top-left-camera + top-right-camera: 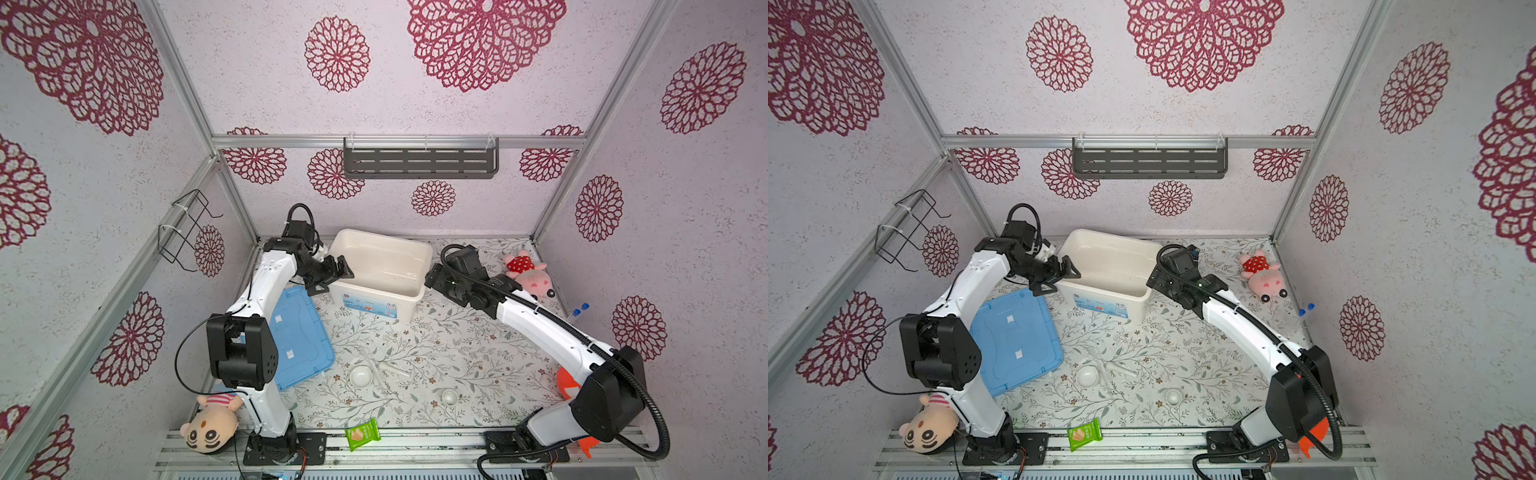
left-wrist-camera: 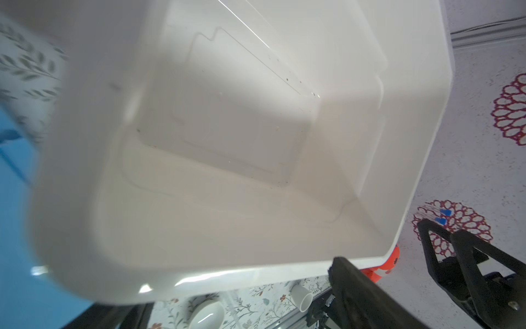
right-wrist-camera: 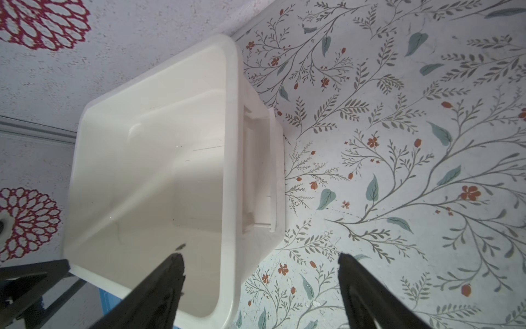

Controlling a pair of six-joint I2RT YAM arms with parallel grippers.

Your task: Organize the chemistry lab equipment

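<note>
Two white dishes (image 1: 360, 376) (image 1: 449, 397) sit on the floral table near the front, with several clear glass tubes (image 1: 386, 368) lying between and behind them. Two blue-capped tubes (image 1: 579, 311) lie by the right wall. The white bin (image 1: 419, 249) is empty. My left gripper (image 1: 332, 277) is open at the bin's left end, one finger over the rim, holding nothing. My right gripper (image 3: 260, 263) is open and empty, straddling the bin's right end wall. Both dishes (image 2: 207, 316) (image 2: 303, 296) show under the bin's rim in the left wrist view.
A blue lid (image 1: 299, 336) lies flat left of the bin. A pink plush (image 1: 528, 272) lies back right and a doll plush (image 1: 210, 426) front left. A green snack packet (image 1: 363, 434) rests on the front rail. An orange object (image 1: 566, 384) sits behind the right arm.
</note>
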